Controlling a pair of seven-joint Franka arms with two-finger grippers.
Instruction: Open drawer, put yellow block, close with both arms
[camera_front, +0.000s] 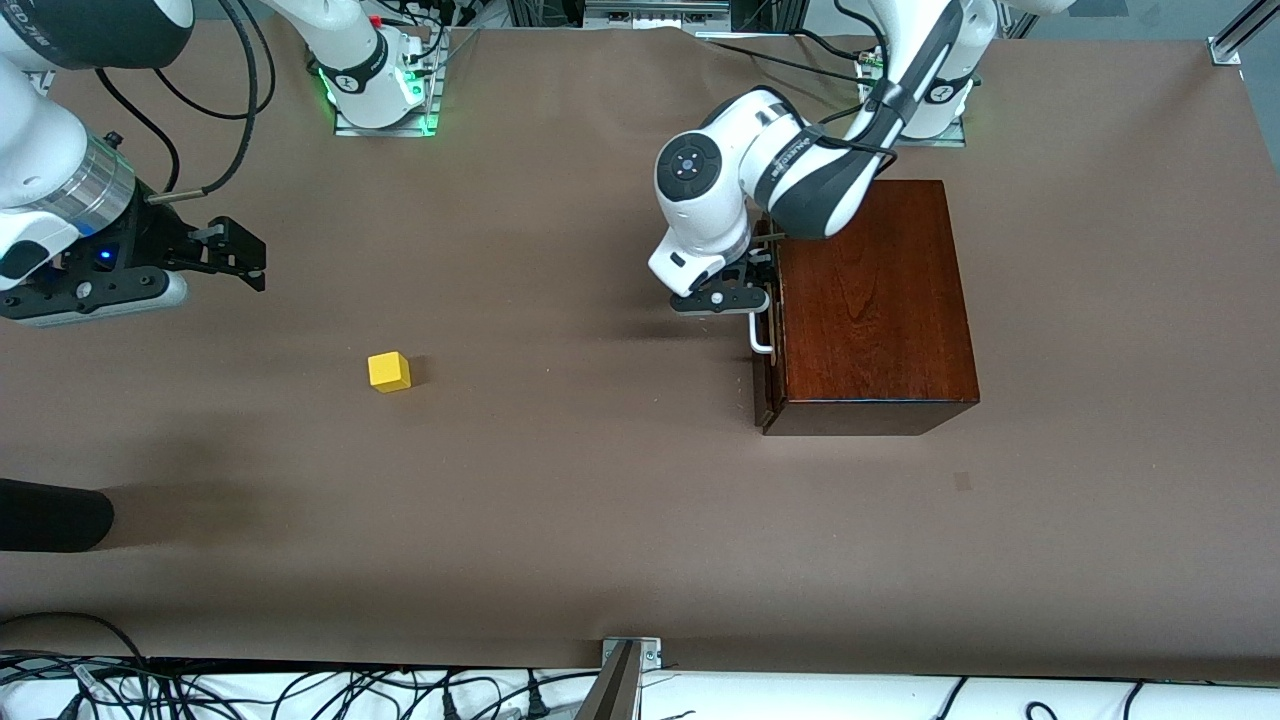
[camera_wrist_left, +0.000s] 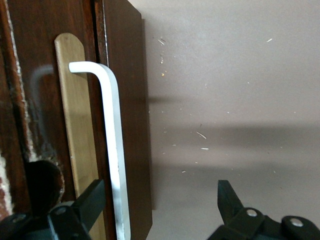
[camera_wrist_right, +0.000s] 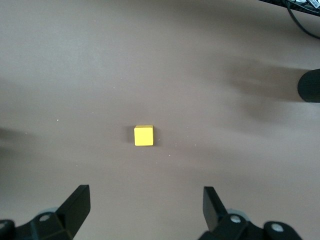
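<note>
Here the yellow block (camera_front: 389, 371) sits alone, well apart from the drawer (camera_front: 764, 330).

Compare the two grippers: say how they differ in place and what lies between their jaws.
The left gripper is at the drawer's handle, its jaws open astride the white bar; the right gripper hangs over bare table toward the right arm's end, its jaws astride nothing. The left gripper is against the wooden box; the right gripper is clear of the block, which lies untouched on the table. Both are black, two-fingered and open.
</note>
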